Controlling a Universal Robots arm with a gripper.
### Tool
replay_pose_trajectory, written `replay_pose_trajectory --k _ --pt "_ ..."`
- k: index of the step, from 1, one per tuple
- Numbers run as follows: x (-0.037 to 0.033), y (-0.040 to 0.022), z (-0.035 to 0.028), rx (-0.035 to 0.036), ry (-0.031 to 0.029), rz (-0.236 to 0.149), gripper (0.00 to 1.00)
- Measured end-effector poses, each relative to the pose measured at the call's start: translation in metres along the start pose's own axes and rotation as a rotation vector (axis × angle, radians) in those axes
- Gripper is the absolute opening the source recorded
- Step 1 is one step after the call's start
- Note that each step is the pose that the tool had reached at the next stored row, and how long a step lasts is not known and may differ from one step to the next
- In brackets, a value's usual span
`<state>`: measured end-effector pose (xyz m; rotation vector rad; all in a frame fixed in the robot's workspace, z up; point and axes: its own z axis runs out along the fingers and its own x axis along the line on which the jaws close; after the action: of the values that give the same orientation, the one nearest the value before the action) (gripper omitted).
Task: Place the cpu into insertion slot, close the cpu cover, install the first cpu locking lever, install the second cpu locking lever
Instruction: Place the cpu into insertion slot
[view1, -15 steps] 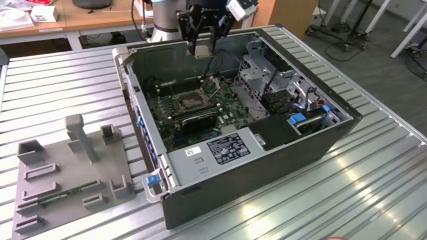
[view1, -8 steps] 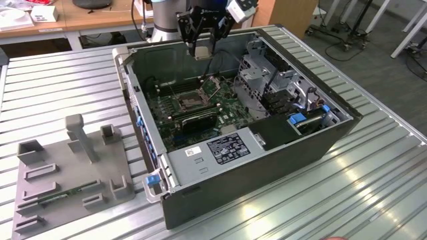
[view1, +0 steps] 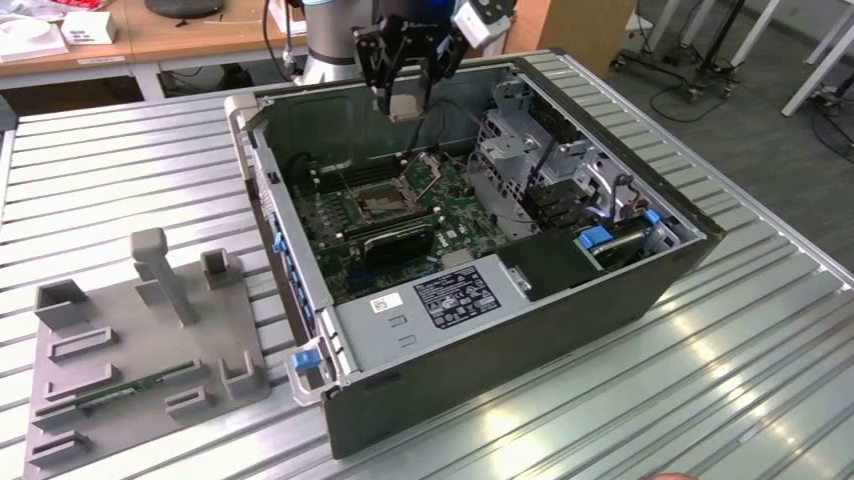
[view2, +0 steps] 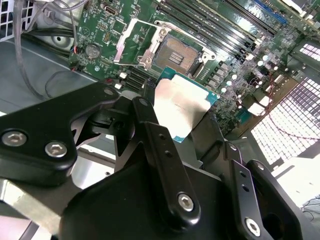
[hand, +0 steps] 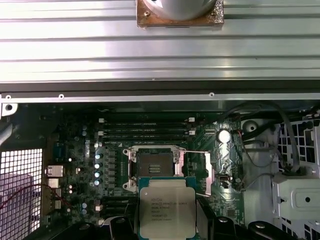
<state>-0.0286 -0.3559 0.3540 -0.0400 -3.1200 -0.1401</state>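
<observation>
Cpu (view1: 403, 108): upper centre of the exterior view, in the air over the open computer case (view1: 534, 330), well above the motherboard (view1: 447, 228). Square, no clear long axis; metal top faces both wrist cameras. Gripper (view1: 404, 100) fingers (view2: 150, 130) clamp its opposite edges. Insertion slot (hand: 155, 169) bare, cpu cover (hand: 207, 172) swung open beside it. Case rests on the ribbed tabletop (view1: 134, 170).

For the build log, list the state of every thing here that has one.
chip, held by the gripper, not in the socket
gripper, shut on the chip
socket, empty and uncovered
socket cover, swung open
computer case, side open
</observation>
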Motion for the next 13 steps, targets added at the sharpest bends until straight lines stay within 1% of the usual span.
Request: replay_pose_trajectory --k 6,13 --pt "-0.0001 -0.0003 0.0039 0.0002 0.0001 0.0 0.54" --pt "-0.0001 -0.0004 0.0048 0.0 0.0 0.0 0.54"
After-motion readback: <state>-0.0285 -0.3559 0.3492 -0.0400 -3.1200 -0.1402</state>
